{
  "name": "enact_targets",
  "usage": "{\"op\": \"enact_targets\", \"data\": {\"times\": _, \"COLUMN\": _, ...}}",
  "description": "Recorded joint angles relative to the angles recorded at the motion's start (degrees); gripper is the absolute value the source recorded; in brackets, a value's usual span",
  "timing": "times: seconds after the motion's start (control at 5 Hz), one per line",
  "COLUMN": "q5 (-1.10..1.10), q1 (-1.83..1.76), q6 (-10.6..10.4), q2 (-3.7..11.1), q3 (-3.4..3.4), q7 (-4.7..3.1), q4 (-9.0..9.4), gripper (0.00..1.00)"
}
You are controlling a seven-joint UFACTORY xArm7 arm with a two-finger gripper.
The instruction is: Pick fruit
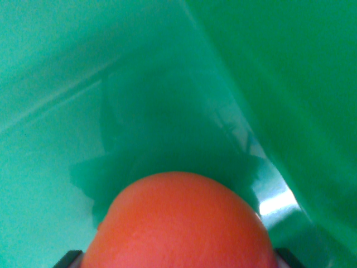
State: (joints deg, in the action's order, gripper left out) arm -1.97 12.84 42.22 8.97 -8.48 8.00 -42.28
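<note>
A round orange fruit (181, 223) fills the bottom middle of the wrist view, very close to the camera. Dark tips of my gripper (179, 261) peek out at either side of it, one fingertip (70, 258) at the wrist view's left and one at the right bottom corner. The fruit sits tight between them, so the gripper looks shut on it. Below the fruit lies a green glossy surface (67, 123) with the dark shadow (162, 134) of fruit and gripper on it. Most of each finger is hidden by the fruit.
A green wall or raised side (290, 78) slopes up along the wrist view's right, meeting the floor at a shiny crease (276, 201). A faint fold line (50, 103) crosses the green surface at the upper left.
</note>
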Motion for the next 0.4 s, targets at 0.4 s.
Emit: {"op": "enact_targets", "data": {"times": 0.4, "q5": 0.03, "q1": -0.01, "q6": 0.61, "q2": -0.18, "q3": 0.0, "q7": 0.03, "q4": -0.43, "gripper": 1.0}}
